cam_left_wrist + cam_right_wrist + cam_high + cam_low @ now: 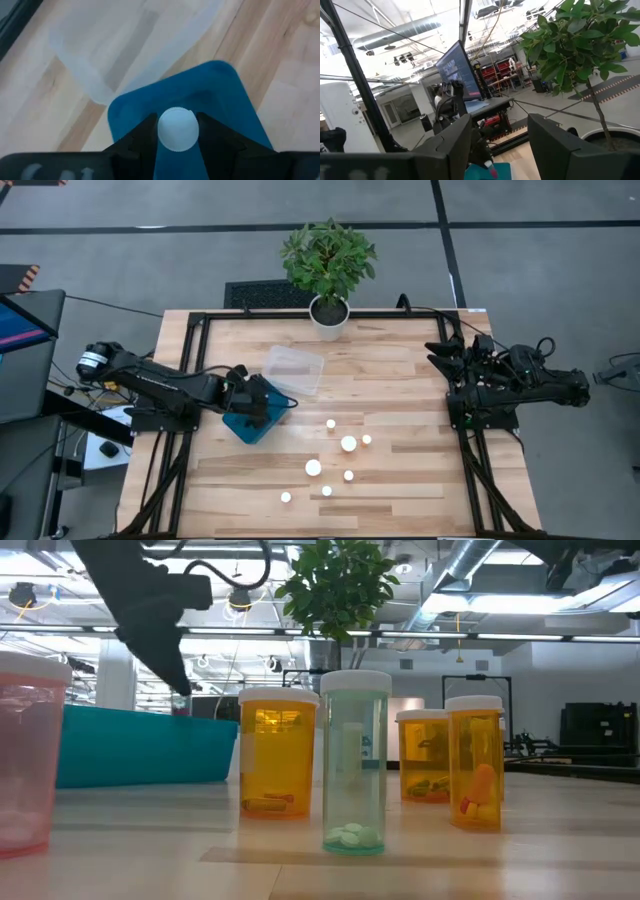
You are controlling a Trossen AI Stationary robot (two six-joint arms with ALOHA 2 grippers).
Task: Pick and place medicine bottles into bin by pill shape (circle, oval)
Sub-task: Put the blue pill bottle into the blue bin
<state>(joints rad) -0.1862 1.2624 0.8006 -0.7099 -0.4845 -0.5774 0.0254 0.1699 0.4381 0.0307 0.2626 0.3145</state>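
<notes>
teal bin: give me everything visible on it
The teal bin is an open-topped, opaque plastic box with rounded corners, sitting skewed on the wooden table at its left side, a corner meeting the clear bin. The left gripper hovers over it, jaws shut on a white-capped bottle. No contents are visible.

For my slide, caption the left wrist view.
Left claw holds a white-capped medicine bottle above the blue bin.
</notes>
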